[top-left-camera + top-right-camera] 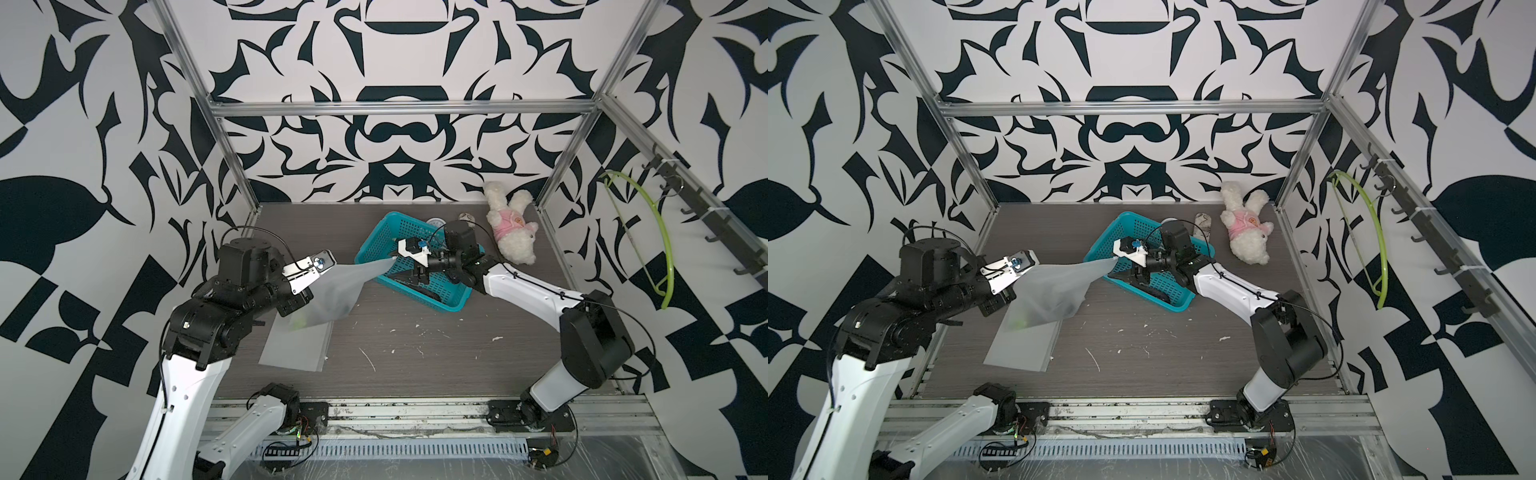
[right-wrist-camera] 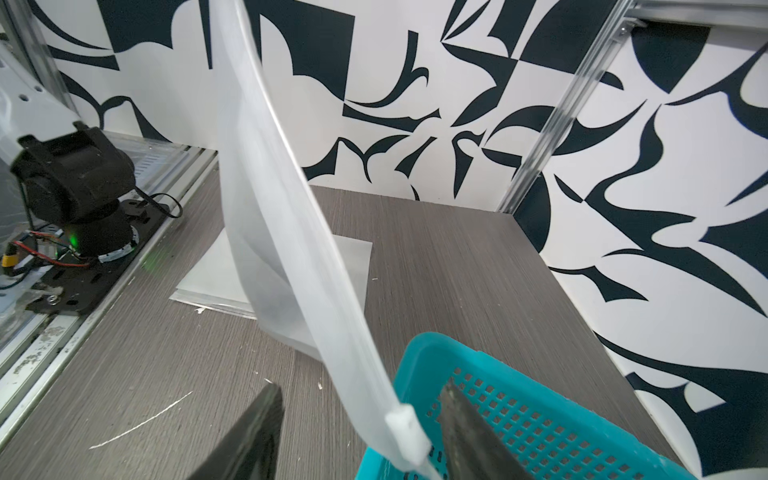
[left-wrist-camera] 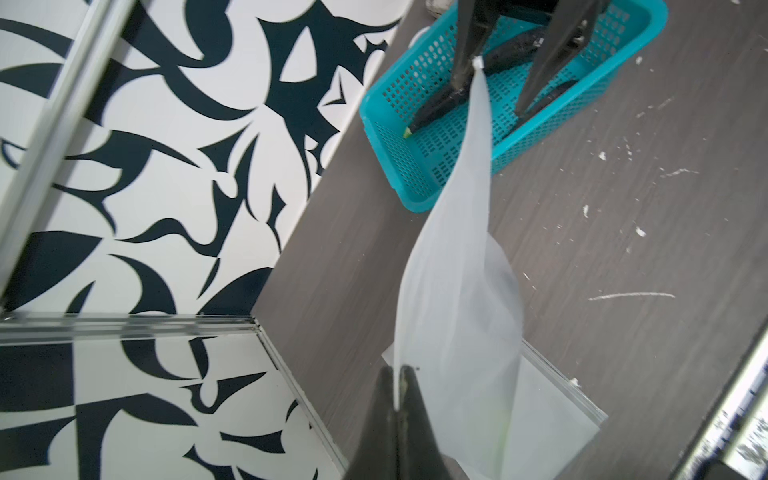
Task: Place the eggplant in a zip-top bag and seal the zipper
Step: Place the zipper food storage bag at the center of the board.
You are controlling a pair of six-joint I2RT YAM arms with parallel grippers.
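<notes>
The left gripper [image 3: 400,386] is pinched tight on one top corner of the zip-top bag [image 1: 332,291], which hangs stretched above a flat stack of bags [image 1: 295,349]. The eggplant [image 1: 343,308] shows only dimly as a pale greenish shape low inside the bag. The slider [image 2: 405,428] end of the bag lies between the spread jaws of the right gripper [image 2: 359,388], over the teal basket [image 1: 374,243], where other eggplants [image 3: 440,104] lie.

The teal basket [image 1: 371,240] is seen from high above in both top views, faced from nearby in the left wrist view, and overlooked closely in the right.
</notes>
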